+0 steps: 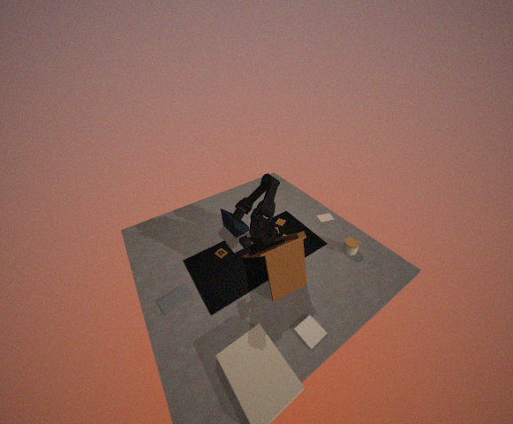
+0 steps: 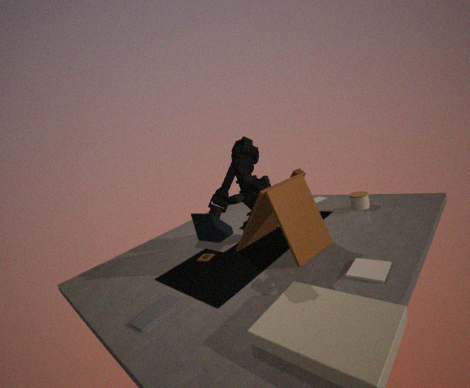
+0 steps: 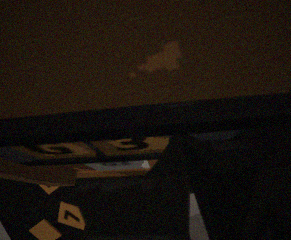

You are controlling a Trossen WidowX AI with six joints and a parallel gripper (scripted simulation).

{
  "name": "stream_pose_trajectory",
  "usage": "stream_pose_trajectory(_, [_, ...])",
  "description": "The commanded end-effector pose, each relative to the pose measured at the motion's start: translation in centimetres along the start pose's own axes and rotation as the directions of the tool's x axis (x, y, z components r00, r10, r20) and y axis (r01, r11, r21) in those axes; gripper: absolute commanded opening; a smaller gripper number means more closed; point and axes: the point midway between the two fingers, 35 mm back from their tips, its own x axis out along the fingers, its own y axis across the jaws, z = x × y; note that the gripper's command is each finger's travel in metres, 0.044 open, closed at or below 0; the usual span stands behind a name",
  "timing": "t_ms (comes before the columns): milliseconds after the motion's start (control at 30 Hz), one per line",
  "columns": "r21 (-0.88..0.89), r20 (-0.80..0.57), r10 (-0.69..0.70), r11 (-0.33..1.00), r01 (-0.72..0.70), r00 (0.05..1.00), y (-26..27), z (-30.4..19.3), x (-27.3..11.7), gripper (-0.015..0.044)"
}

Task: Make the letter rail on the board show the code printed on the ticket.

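Observation:
The tan board (image 1: 287,268) (image 2: 303,217) stands like a tent on the black mat (image 1: 215,294) (image 2: 218,292). In the wrist view, its rail (image 3: 212,135) holds a G tile (image 3: 60,148) and, right of it, a 3 tile (image 3: 135,144), reading G3. The white ticket (image 3: 112,165) below is steeply angled and mostly hidden; its print is unreadable. My gripper (image 1: 255,248) (image 3: 179,139) is shut and empty, close to the rail at the 3 tile's right; its fingertips are dark and partly hidden. A 7 tile (image 3: 71,215) lies loose on the mat; another loose tile (image 1: 221,253) (image 2: 205,257) lies left of the board.
A dark blue wedge (image 1: 234,224) (image 2: 210,228) stands beside the arm. A large cream block (image 1: 260,374) (image 2: 331,330) and white square (image 1: 310,331) (image 2: 368,269) lie in front of the board. A tan-topped round pot (image 1: 351,246) (image 2: 359,201) stands right. A grey slab (image 1: 173,299) (image 2: 155,313) lies left.

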Motion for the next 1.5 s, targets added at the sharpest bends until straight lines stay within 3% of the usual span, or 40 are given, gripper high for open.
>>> stream_pose_trajectory(0, [0.005,0.001,0.005,1.0,-0.005,1.0,0.3,0.0,-0.1,0.0])
stream_pose_trajectory(1467, [0.005,0.001,0.006,1.0,-0.006,1.0,1.8,0.0,0.0,0.0])
